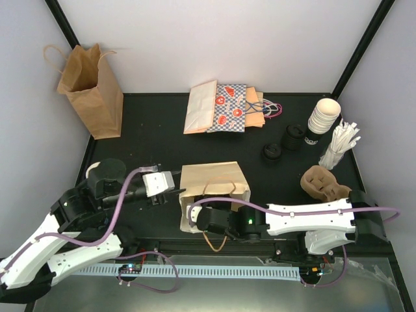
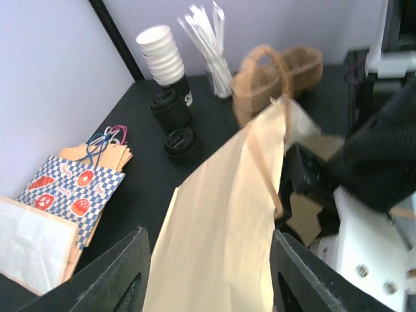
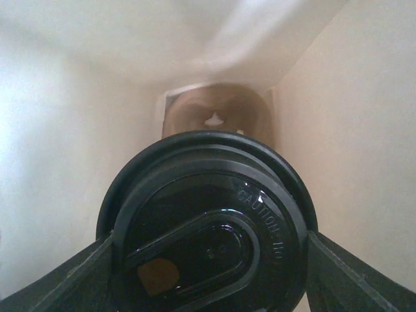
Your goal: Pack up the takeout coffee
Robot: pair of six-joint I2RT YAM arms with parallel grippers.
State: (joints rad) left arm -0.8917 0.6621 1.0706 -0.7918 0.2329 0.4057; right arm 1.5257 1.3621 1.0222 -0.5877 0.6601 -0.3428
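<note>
A cream handled paper bag (image 1: pixel 214 179) lies at the table's near middle, its mouth toward the arms. My right gripper (image 3: pixel 208 260) reaches inside it, shut on a takeout coffee whose black lid (image 3: pixel 208 221) fills the right wrist view; the cup body is hidden under the lid. From above, only the right wrist (image 1: pixel 218 221) shows at the bag's mouth. My left gripper (image 1: pixel 168 184) is at the bag's left side. Its jaws stand open with the bag's wall (image 2: pixel 227 214) between them. A stack of white cups (image 1: pixel 324 117) stands at the back right.
Black lids (image 1: pixel 292 138) and a bundle of white sticks (image 1: pixel 339 144) sit near the cup stack. A brown pulp carrier (image 1: pixel 322 182) is at the right. A brown paper bag (image 1: pixel 91 88) stands back left. Flat bags (image 1: pixel 224 107) lie at the back middle.
</note>
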